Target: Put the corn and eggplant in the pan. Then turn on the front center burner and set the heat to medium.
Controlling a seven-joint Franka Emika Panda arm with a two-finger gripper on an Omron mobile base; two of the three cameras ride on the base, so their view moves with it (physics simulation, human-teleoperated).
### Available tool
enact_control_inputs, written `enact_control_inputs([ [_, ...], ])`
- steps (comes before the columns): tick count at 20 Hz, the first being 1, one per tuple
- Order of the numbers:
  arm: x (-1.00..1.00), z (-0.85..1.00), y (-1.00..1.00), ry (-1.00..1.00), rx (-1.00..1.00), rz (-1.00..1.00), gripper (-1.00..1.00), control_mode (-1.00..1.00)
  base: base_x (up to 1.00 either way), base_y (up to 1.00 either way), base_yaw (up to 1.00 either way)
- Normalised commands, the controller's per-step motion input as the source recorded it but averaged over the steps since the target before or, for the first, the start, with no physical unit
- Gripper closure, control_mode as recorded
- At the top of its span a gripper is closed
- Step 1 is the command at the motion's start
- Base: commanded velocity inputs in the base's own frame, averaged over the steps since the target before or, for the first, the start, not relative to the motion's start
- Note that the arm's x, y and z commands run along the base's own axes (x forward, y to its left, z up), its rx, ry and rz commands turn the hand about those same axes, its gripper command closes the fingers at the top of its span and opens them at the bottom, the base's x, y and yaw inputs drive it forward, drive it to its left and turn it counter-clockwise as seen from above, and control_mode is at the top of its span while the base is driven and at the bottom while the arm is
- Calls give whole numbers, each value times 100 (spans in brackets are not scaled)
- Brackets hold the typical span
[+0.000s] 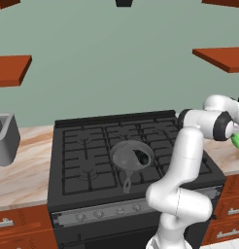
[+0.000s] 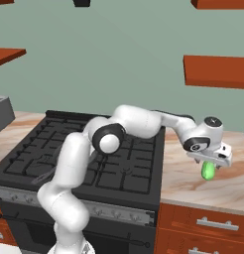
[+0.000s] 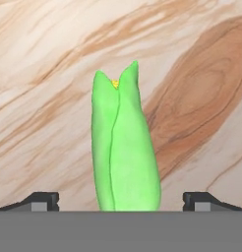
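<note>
The bright green corn (image 3: 124,147) lies on the marbled counter to the right of the stove, its tip showing a speck of yellow. My gripper (image 3: 121,202) hangs just over it, open, with one fingertip (image 3: 44,201) on either side and neither touching. From the right base view, the gripper (image 2: 211,162) sits right on top of the corn (image 2: 208,171). The dark-grey pan (image 1: 125,154) stands on the middle of the stove grate towards the front, handle pointing forward. The dark eggplant (image 1: 140,156) lies inside it at the right.
The black gas stove (image 1: 82,165) has a row of knobs (image 1: 99,213) along its front panel. A grey appliance (image 1: 5,138) stands on the left counter. Brown shelves (image 2: 215,70) hang on the wall above the right counter (image 2: 193,191).
</note>
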Motion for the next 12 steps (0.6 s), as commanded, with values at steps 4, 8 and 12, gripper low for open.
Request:
enact_control_inputs([
  [4,-9,-28,0,2,1,1,-100,-100,0,0,0],
  [8,-3,-29,0,0,0,1,-100,-100,0,0,0],
  [12,0,-35,0,0,0,1,-100,-100,0,0,0],
])
